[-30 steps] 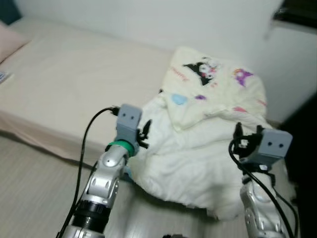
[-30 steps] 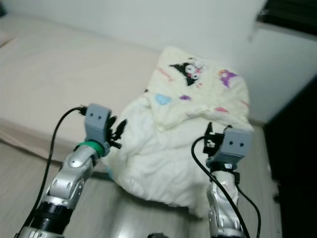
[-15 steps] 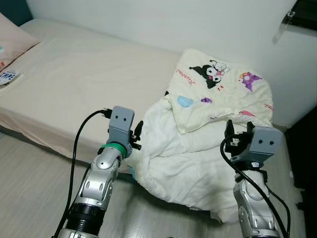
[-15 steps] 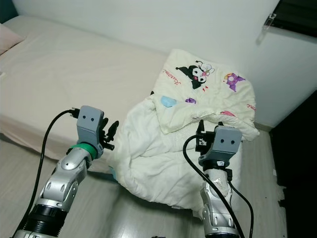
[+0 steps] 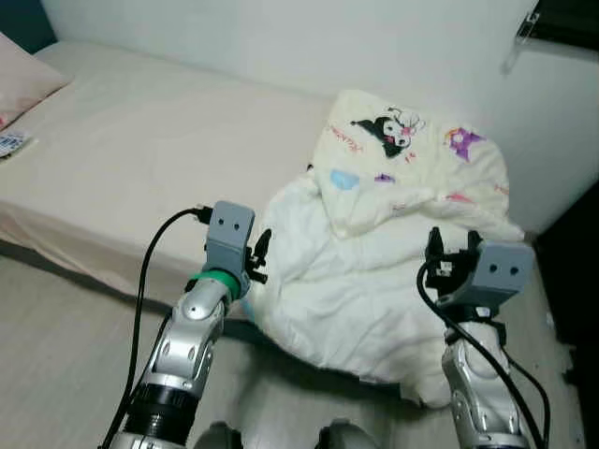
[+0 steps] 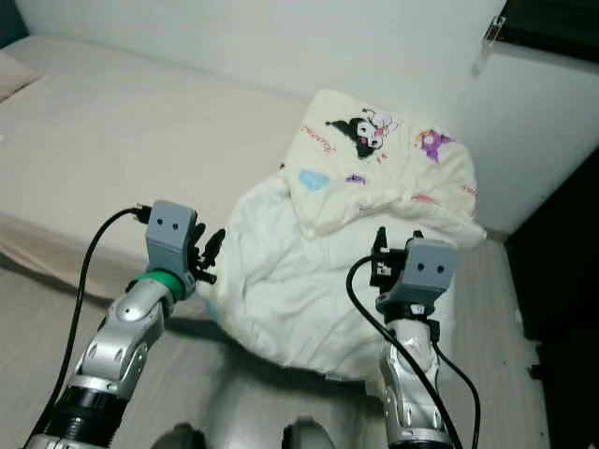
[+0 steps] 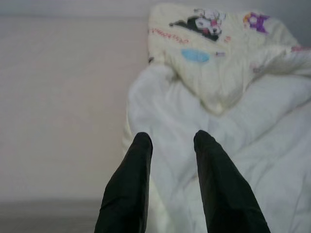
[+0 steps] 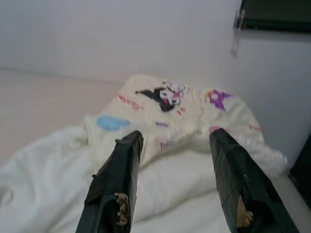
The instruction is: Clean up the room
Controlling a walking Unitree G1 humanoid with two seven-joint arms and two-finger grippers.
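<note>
A crumpled cream duvet (image 5: 374,271) with cartoon prints lies heaped at the foot of the bed and spills over its edge toward the floor. My left gripper (image 5: 260,251) hovers at the duvet's left edge, open, with nothing between its fingers (image 7: 141,160). In the left wrist view the white folds lie just beyond the left gripper (image 7: 172,137). My right gripper (image 5: 453,241) is raised over the duvet's lower right part, open and empty. From the right gripper (image 8: 175,135) in its wrist view, the printed top of the duvet (image 8: 170,104) lies ahead.
The beige mattress (image 5: 122,140) stretches left, with a pink pillow (image 5: 19,79) and a small booklet (image 5: 9,142) at its far end. A white wall runs behind. A dark opening (image 5: 576,271) lies to the right. Light wooden floor (image 5: 56,355) is in front, my feet (image 5: 332,436) at the bottom.
The camera has shifted and my feet have come into view at the bottom. Both grippers hold about the same places beside the duvet, which lies as before.
</note>
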